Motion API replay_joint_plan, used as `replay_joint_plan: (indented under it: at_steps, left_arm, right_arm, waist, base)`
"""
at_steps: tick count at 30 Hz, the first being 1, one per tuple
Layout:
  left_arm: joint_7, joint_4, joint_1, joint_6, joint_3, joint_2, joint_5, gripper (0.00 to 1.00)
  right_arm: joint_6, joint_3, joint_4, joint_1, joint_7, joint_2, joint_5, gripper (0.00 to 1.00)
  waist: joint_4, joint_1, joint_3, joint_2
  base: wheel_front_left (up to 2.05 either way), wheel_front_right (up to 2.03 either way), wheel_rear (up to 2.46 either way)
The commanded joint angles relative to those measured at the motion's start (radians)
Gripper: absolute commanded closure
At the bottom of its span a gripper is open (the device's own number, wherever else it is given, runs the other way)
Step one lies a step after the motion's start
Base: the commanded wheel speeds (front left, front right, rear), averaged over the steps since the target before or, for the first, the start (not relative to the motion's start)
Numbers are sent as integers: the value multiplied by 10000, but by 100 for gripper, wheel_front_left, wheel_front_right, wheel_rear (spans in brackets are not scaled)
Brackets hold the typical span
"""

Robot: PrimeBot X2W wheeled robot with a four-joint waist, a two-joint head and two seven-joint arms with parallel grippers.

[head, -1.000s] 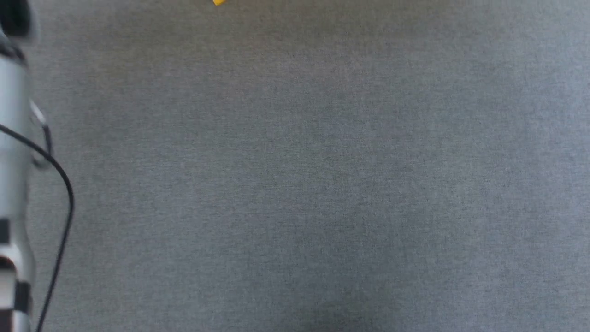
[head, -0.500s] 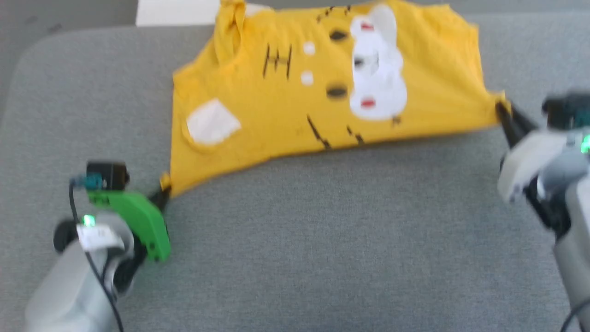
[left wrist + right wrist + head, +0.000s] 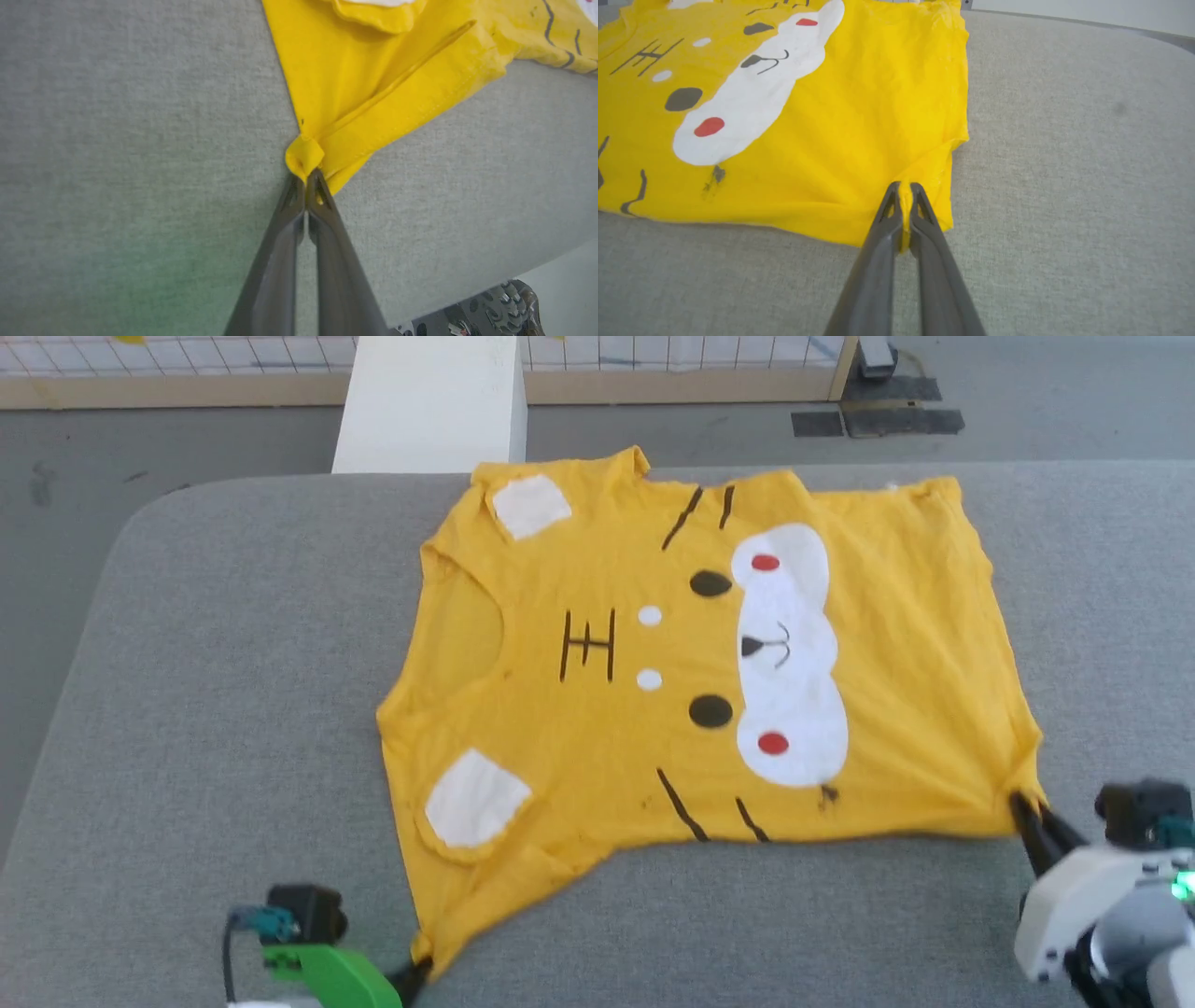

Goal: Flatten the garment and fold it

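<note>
Camera view has swung up since half a second ago; garment point(image 3: 709, 663) now lies flatter mid-frame, face side up. Grey felt-like padded table point(image 3: 233, 663), rounded corner upper left. Grey floor point(image 3: 187, 439), white block point(image 3: 429, 401) and wood-framed mesh fence point(image 3: 653, 387) along top. Soft yellow cotton, white patches. Left gripper point(image 3: 415, 975) at bottom left, fingers pinched on sleeve corner. Right gripper point(image 3: 1022, 803) at lower right, fingers pinched on hem corner.
</note>
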Motion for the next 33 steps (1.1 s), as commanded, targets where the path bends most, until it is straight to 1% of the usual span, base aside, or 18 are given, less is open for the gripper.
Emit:
replay_joint_plan:
  at_steps: [1, 6, 9, 13, 14, 18, 20, 22, 24, 26, 28, 30, 33]
  left_arm:
    - [352, -5, 677, 172, -302, 73, -101, 100]
    - [818, -711, 1451, 430, -626, 321, -132, 100]
    - [374, -881, 1595, 593, -578, 470, 255, 100]
    - [-903, -885, 1347, 680, -477, 591, 1261, 100]
    - [-1420, -836, 1180, 733, -461, 625, 1710, 100]
    - [-3253, -675, 505, 733, -435, 490, 2918, 100]
    - [-4084, -504, 123, 654, -438, 418, 3385, 100]
    - [-4647, -384, -381, 566, -476, 325, 3768, 100]
    - [-4955, -401, -947, 517, -521, 246, 4104, 100]
    - [-4983, -470, -1590, 454, -541, 230, 4364, 100]
    - [-4796, -558, -2303, 292, -574, 285, 4558, 100]
    - [-4552, -600, -3023, 46, -604, 357, 4674, 100]
    - [-4265, -449, -4175, -513, -643, 470, 4743, 100]
  right_arm:
    - [-15, -142, -163, 396, 205, 70, -75, 100]
    - [-15, -723, -658, 1438, 1047, 319, -221, 100]
    - [-15, -1091, -962, 1722, 1130, 496, -365, 100]
    - [-15, -1425, -1267, 1905, 896, 868, -506, 100]
    - [-15, -1434, -1350, 1926, 753, 935, -563, 100]
    - [-15, -1517, -1573, 1867, 28, 1148, -770, 100]
    - [-15, -1478, -1654, 1765, -265, 1194, -849, 100]
    - [-15, -1419, -1712, 1609, -417, 1201, -890, 100]
    - [-15, -1324, -1763, 1401, -433, 1151, -925, 100]
    - [-15, -1228, -1825, 1131, -363, 1073, -935, 100]
    - [-15, -1177, -1850, 797, -227, 996, -921, 100]
    - [-15, -1119, -1844, 381, -92, 910, -923, 100]
    - [-15, -960, -1674, -305, 203, 690, -904, 100]
  waist:
    - [31, 1, -58, -1]
    - [6, 1, -40, -1]
    - [-5, 1, 22, -1]
    - [5, 1, 100, -1]
    - [5, 1, 119, -1]
    - [2, 1, 198, -1]
    - [-12, 1, 248, -1]
    - [-36, 1, 316, -1]
    - [-60, 1, 394, -1]
    - [-93, 1, 505, -1]
    - [-138, 1, 645, -1]
    - [-207, 1, 848, -1]
    - [-294, 1, 1201, -1]
  base:
    - [0, 0, 0]
    - [0, 0, 0]
    - [0, 0, 0]
    - [0, 0, 0]
    - [0, 0, 0]
    - [0, 0, 0]
    - [0, 0, 0]
    - [0, 0, 0]
    - [0, 0, 0]
    - [0, 0, 0]
    - [0, 0, 0]
    - [0, 0, 0]
    - [0, 0, 0]
